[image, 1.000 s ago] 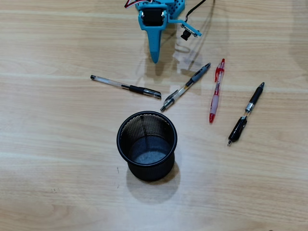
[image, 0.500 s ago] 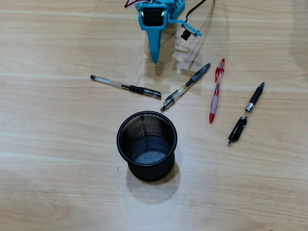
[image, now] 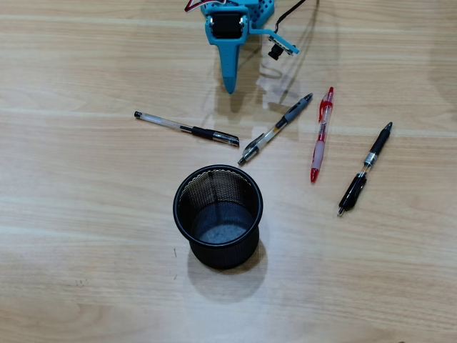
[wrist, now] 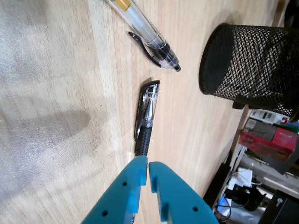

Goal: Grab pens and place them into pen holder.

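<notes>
— Largest first? Wooden table (image: 86, 271), bare apart from the work. Then black mesh pen holder (image: 218, 214), upright, well beyond the fingertips.

— And the teal gripper (image: 229, 87)? Fingers pressed together, holding nothing, as seen in the wrist view (wrist: 148, 164).

— Pens? All flat on the table. Stick pen with black cap (image: 187, 128) just past the tips, nearest. Clear-grey click pen (image: 275, 128) beside it. Red pen (image: 321, 134) farther off. Black pen with silver band (image: 365, 168) farthest.
</notes>
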Robot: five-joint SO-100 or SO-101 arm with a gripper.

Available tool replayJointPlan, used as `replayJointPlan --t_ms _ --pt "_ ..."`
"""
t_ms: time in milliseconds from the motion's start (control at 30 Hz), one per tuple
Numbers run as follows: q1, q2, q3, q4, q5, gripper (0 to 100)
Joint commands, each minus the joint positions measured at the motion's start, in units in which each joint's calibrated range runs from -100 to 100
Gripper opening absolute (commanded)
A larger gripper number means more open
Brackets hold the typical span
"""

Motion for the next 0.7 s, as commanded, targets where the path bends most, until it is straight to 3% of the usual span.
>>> replayJointPlan --t_ms 0,367,533,667 --pt "0.89 -0.51 0.25 0.28 -0.19 2" --pt "5.46 3.65 -4.81 0.46 -0.19 3" --pt "8.57 21.23 -22.55 0.73 -0.19 3" --pt "9.4 33.55 -38.48 8.75 -0.19 3"
